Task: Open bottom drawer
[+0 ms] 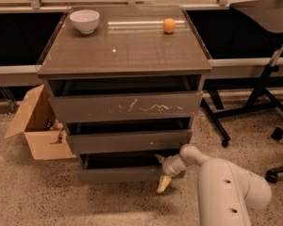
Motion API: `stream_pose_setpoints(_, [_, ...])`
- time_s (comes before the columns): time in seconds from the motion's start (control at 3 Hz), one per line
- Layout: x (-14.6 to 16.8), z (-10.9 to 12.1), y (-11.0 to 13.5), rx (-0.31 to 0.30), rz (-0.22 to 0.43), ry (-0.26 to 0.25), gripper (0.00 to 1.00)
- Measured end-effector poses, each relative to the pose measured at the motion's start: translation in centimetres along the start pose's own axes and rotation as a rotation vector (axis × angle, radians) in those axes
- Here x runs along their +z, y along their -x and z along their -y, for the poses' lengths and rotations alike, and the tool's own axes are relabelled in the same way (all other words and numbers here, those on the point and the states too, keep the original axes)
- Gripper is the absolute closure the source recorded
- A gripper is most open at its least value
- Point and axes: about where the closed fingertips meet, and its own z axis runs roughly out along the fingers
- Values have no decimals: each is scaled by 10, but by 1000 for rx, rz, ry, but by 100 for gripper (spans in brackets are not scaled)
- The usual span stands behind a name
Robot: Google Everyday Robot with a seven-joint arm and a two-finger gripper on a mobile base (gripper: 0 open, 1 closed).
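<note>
fingers (163,184) spread wide, straddling bottom drawer (118,174) front at right end | gripper (160,172) low, near floor | likely stiff, slick, handleless: hook top edge

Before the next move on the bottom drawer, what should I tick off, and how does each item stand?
1. Gripper at the right end of the bottom drawer: ok.
2. Firm hold on the drawer front: not yet.
3. Drawer fully open: not ok; only a dark gap shows above its front.
4. Box out of the drawer's path, on the floor left of the cabinet: ok.
5. Bowl and orange set back from the cabinet's front edge: ok.
</note>
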Motion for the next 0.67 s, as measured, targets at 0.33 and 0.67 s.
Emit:
stream_pose_setpoints(0.33, [-5, -14, 0, 19, 17, 56, 26])
stream_pose_setpoints(0.67, [-8, -20, 3, 25, 18, 74, 49])
